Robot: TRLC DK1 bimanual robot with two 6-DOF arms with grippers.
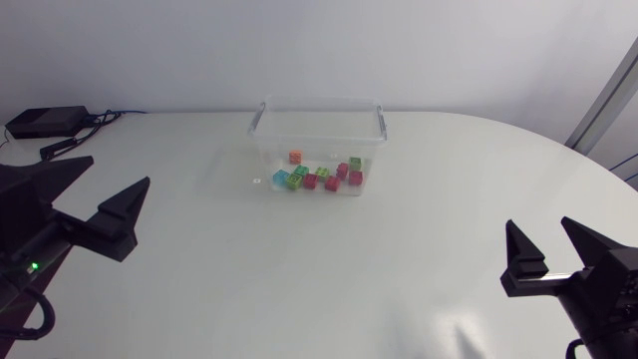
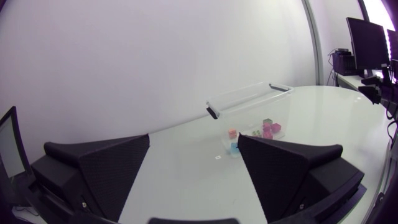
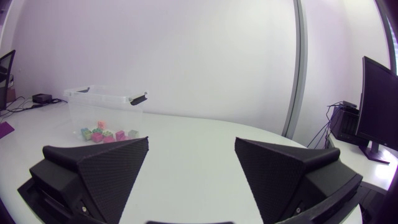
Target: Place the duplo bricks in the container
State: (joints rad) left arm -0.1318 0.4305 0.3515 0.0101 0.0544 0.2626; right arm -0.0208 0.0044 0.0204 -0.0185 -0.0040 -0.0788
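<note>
The container [image 1: 319, 101] stands near the desk's [image 1: 299, 279] far edge, with the duplo bricks [image 1: 321, 177] inside it. The left gripper [image 1: 118, 171] and right gripper [image 1: 538, 225], fingers spread, sit by the side edges, well apart from it.

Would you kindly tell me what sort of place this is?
Probably a robotics lab bench: a plain white table, a left claw and right claw open at its sides, and a clear container of coloured bricks as test pieces.

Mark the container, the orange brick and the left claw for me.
container [image 1: 319, 101], head view, far rim
orange brick [image 1: 295, 157], head view, its top
left claw [image 1: 121, 169], head view, midway between its fingertips
</note>
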